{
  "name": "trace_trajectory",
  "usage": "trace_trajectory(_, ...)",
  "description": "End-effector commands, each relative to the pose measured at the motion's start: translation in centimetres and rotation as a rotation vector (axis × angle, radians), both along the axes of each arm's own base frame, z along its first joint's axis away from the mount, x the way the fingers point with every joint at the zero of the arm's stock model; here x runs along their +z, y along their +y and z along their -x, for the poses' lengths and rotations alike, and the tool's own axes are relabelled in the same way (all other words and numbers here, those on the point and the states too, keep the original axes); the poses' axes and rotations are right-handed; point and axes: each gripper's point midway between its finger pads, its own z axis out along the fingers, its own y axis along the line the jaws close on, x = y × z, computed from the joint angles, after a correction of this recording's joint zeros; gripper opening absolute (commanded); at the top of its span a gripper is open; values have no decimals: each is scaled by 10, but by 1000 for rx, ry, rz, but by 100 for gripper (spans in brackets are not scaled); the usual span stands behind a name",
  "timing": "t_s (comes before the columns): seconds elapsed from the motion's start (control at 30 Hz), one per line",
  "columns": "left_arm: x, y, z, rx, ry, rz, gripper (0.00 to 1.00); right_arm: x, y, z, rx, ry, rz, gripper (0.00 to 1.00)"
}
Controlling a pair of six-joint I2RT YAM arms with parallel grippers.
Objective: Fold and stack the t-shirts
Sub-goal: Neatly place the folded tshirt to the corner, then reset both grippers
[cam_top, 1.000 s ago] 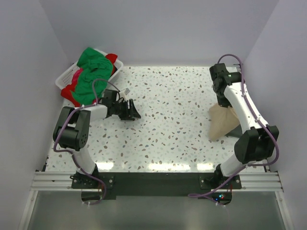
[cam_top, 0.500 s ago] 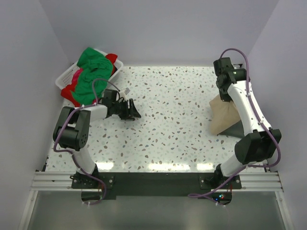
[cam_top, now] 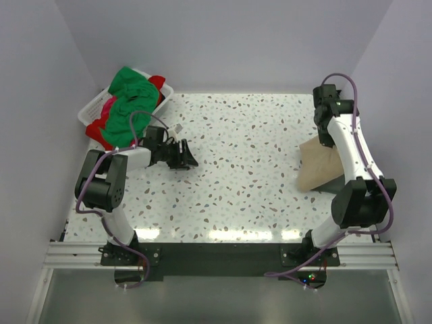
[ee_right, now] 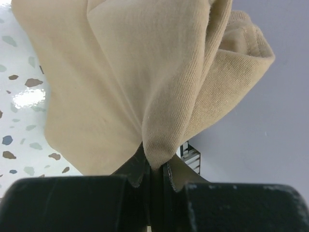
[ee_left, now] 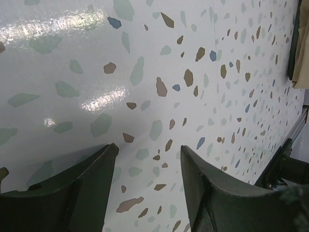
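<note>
The terrazzo table (cam_top: 236,135) is boxed in by pale walls (cam_top: 223,40) at its left, far and right edges. A metal rail (cam_top: 216,253) carrying both arm bases runs along the near edge. A wide stretch of speckled surface lies between the two grippers, running from near edge to far edge.

The tan t-shirt (cam_top: 314,167) sits close to the right edge, about midway between near and far. The right gripper (ee_right: 155,166) is clamped tight on a bunched fold of it, its fingers pressed together with cloth between them. In the top view the shirt forms a wedge. Its narrow end is up at the pinch, toward the far right corner, and it widens toward the near edge with a slight lean to the left. That far-to-near line is its long axis. The right wall is just beside the raised arm.

A dark grey t-shirt (cam_top: 332,183) shows from under the near right side of the tan one.

The left gripper (cam_top: 185,156) lies low over the left half of the table, pointing toward the middle. Its jaws stand apart with only terrazzo between them, and whether the fingers (ee_left: 72,183) touch the surface cannot be told.

A white basket (cam_top: 91,111) sits in the far left corner. It is heaped with a green t-shirt (cam_top: 128,94), a red t-shirt (cam_top: 156,82) and a bit of a pink t-shirt (cam_top: 108,104).
</note>
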Motion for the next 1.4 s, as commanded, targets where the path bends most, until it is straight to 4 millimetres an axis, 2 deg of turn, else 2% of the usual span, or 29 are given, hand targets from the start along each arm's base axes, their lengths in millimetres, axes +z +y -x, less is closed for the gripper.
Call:
trace_trajectory(0.0,9,-2,-6,-17,-47,27,61,-5,-14,-11,-13,-18,29,0)
trace_trajectory(0.07,10,-3,-6,-21,-46,29,61,-11,-15,-15,-13,-9,38,0)
trace_trajectory(0.17,12,-3,-6,-21,-51,28,61,-20,-35,-14,-68,15,79,0)
trace_trajectory(0.3,15,-3,-6,-22,-56,28,61,-22,-47,-16,-103,17,120,0)
trace_trajectory(0.53,23,-3,-7,-25,-82,29,62,-27,-77,-5,-222,43,229,2)
trace_trajectory(0.57,24,-3,-7,-27,-83,31,62,-28,-80,-2,-240,53,247,12)
trace_trajectory(0.6,26,-3,-7,-26,-90,32,62,-28,-85,1,-273,64,283,35)
trace_trajectory(0.63,28,-3,-7,-28,-94,35,62,-28,-88,2,-312,51,297,85)
trace_trajectory(0.7,33,-4,-6,-37,-108,38,63,-27,-89,4,-354,31,307,97)
trace_trajectory(0.73,35,-4,-7,-38,-118,38,63,-26,-88,3,-365,10,297,99)
trace_trajectory(0.9,55,-3,-9,-41,-181,39,64,-5,-85,-3,-407,-117,257,99)
trace_trajectory(1.0,65,-2,-10,-33,-208,39,64,5,-78,-8,-394,-180,197,99)
trace_trajectory(1.1,74,0,-12,-20,-238,32,64,10,-58,-14,-342,-250,82,99)
trace_trajectory(1.13,75,1,-10,-19,-237,28,64,5,-47,-14,-310,-256,40,99)
trace_trajectory(1.2,82,5,-7,-3,-243,10,64,12,-24,-20,-244,-341,-78,99)
trace_trajectory(1.23,85,7,-7,1,-253,2,64,4,-9,-19,-204,-340,-122,99)
trace_trajectory(1.27,91,10,-7,17,-271,-16,64,13,10,-24,-149,-410,-211,99)
trace_trajectory(1.3,93,13,-7,30,-276,-28,64,13,22,-25,-122,-434,-263,99)
trace_trajectory(1.37,101,23,-6,74,-298,-73,64,4,62,-30,-30,-468,-381,99)
